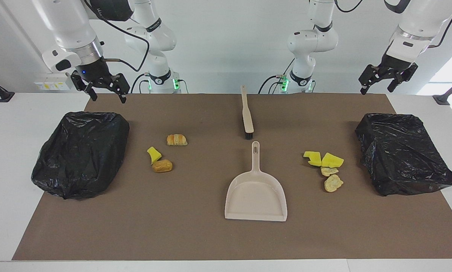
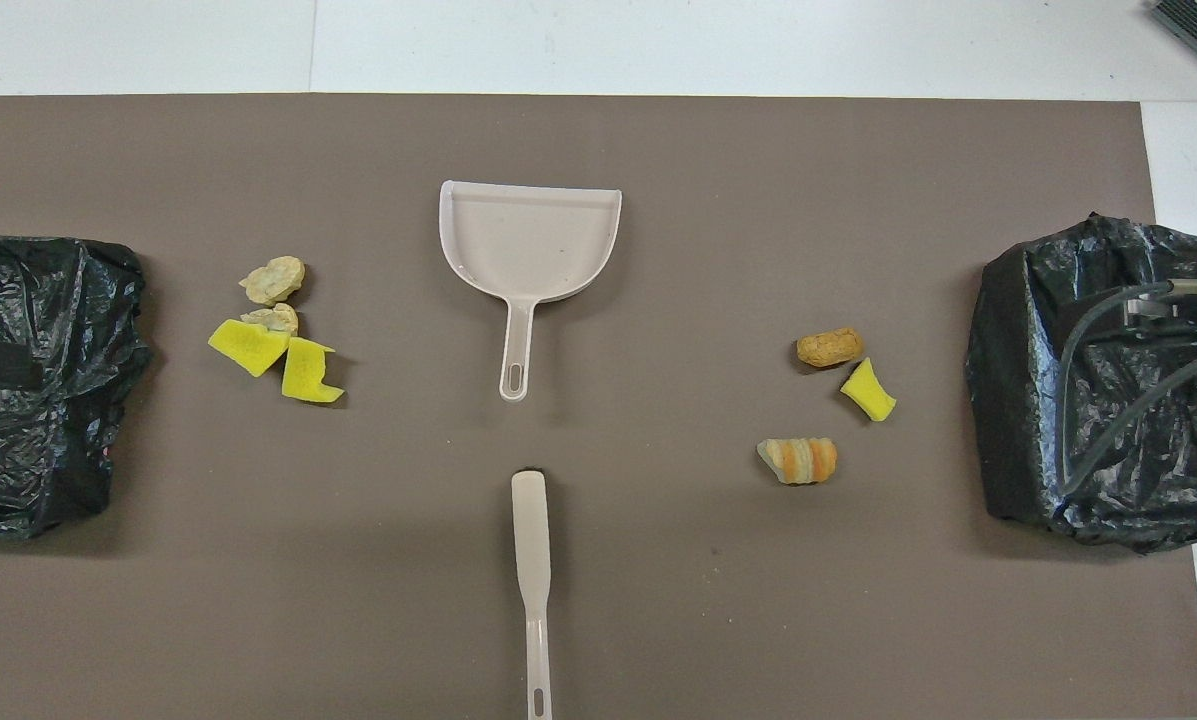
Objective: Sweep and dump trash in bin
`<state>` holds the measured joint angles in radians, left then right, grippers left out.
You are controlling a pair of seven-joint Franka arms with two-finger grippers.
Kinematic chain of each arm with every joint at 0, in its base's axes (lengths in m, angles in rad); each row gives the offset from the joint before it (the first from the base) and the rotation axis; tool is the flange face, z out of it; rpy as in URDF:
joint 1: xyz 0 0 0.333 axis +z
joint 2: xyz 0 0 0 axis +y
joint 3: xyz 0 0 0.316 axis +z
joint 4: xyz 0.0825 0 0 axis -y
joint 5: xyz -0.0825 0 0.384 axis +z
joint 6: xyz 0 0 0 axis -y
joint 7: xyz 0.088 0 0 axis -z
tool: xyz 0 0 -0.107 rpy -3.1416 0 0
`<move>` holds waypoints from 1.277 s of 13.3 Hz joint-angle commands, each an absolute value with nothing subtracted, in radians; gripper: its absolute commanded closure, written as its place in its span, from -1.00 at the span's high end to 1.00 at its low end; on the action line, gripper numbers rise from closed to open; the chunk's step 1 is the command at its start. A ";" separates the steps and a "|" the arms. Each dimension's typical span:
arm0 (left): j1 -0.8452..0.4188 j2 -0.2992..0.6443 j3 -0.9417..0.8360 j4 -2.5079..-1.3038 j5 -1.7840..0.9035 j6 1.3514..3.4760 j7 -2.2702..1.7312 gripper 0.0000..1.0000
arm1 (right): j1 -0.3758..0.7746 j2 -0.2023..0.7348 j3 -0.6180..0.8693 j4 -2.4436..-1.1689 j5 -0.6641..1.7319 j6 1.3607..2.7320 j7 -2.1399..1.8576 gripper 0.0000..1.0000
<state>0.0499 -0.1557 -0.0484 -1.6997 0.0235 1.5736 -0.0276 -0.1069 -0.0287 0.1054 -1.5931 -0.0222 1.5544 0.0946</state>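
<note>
The trash lies in two clusters on the brown mat. Yellow sponge chunks [image 1: 332, 160] [image 2: 258, 345] and tan lumps [image 1: 333, 183] sit toward the left arm's end. A bread roll [image 1: 176, 140] [image 2: 798, 459], a yellow chunk [image 1: 153, 154] and a brown lump [image 1: 162, 166] sit toward the right arm's end. A bin wrapped in black bag stands at each end [image 1: 82, 151] [image 1: 403, 153]. My right gripper [image 1: 108, 94] hangs open in the air above the first bin. My left gripper [image 1: 378, 86] hangs open, up above the other bin. Neither holds anything.
A beige dustpan [image 1: 256, 192] [image 2: 528, 245] lies mid-mat with its handle toward the robots. In line with it, nearer the robots, lies a beige-handled brush [image 1: 247, 117] [image 2: 531, 560], bristles toward the pan. Both bins show in the overhead view [image 2: 38, 390] [image 2: 1088, 380].
</note>
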 commanded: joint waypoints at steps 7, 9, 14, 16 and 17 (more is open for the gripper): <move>0.066 -0.152 -0.051 -1.687 0.008 1.562 -0.006 1.00 | -0.110 -0.057 0.106 -1.618 -0.009 1.534 0.074 1.00; 0.067 -0.152 -0.051 -1.692 0.008 1.562 -0.006 1.00 | -0.109 -0.061 0.107 -1.631 -0.008 1.542 0.074 1.00; 0.067 -0.153 -0.051 -1.693 0.008 1.566 -0.017 1.00 | -0.092 -0.052 0.107 -1.644 -0.006 1.546 0.075 1.00; 0.066 -0.158 -0.051 -1.706 0.006 1.566 -0.021 1.00 | -0.071 -0.040 0.107 -1.649 -0.005 1.548 0.075 1.00; 0.060 -0.160 -0.051 -1.715 0.006 1.565 -0.025 1.00 | -0.066 -0.031 0.107 -1.649 0.012 1.557 0.078 1.00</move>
